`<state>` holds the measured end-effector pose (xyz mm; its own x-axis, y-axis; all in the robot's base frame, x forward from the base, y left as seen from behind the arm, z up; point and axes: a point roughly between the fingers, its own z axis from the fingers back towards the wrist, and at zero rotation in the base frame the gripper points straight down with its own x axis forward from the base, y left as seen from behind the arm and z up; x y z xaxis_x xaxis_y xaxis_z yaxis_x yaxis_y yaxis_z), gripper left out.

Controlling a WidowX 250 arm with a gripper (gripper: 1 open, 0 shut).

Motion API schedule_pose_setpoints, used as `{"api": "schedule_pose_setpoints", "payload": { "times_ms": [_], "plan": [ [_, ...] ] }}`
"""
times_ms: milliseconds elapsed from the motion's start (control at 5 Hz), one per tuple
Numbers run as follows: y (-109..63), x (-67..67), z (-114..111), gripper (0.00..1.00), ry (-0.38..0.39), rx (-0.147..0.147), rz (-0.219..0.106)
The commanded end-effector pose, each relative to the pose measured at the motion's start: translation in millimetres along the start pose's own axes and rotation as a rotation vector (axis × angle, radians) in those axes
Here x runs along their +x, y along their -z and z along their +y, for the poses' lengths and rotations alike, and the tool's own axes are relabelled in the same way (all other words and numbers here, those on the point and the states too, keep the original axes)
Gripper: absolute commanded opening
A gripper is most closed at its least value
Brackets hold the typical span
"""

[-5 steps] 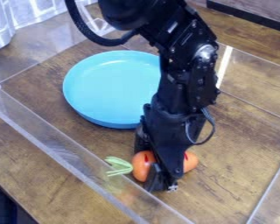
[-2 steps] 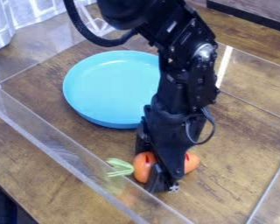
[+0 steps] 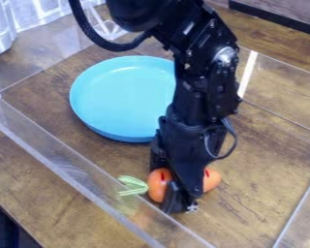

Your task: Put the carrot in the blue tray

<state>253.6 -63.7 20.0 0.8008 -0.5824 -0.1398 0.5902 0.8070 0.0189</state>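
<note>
As I look through the camera, the blue tray [image 3: 119, 100] is my landmark, and the toy carrot [image 3: 158, 182] lies outside it, on the side toward the bottom of my view. My end effector [image 3: 182, 197] is down over the carrot, with its fingers closed in as far as the carrot's body lets them, and I read that as a grip on it. The dark fingers cross the middle of the orange body, so I see one orange part to their left in the picture and another to their right. The pale green leaves [image 3: 129, 184] stick out on the picture's left side, free of the fingers, and they are the part of the carrot farthest from the end effector. The exact contact points are hidden from me behind the black fingers.

The carrot is low, at the bench [image 3: 255, 199], and I cannot tell whether its underside touches the surface. My black arm [image 3: 203, 82] comes in from the top of the picture, passes just to the right of the tray and covers a little of its right edge. A clear panel [image 3: 74, 174] runs diagonally below and to the left of the tray, and a translucent ribbed container [image 3: 0, 27] stands beyond the tray's upper left side.
</note>
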Motion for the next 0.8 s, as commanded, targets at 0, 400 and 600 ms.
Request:
{"api": "schedule_pose_setpoints", "payload": {
  "times_ms": [0, 400, 600],
  "plan": [
    [-18.6, -9.2, 3.2, 0.0, 0.016, 0.009, 0.019],
    [-30.0, -2.4, 15.9, 0.0, 0.02, 0.027, 0.037],
    [-42.9, -1.1, 20.6, 0.0, 0.024, 0.045, 0.04]
  ]
}}
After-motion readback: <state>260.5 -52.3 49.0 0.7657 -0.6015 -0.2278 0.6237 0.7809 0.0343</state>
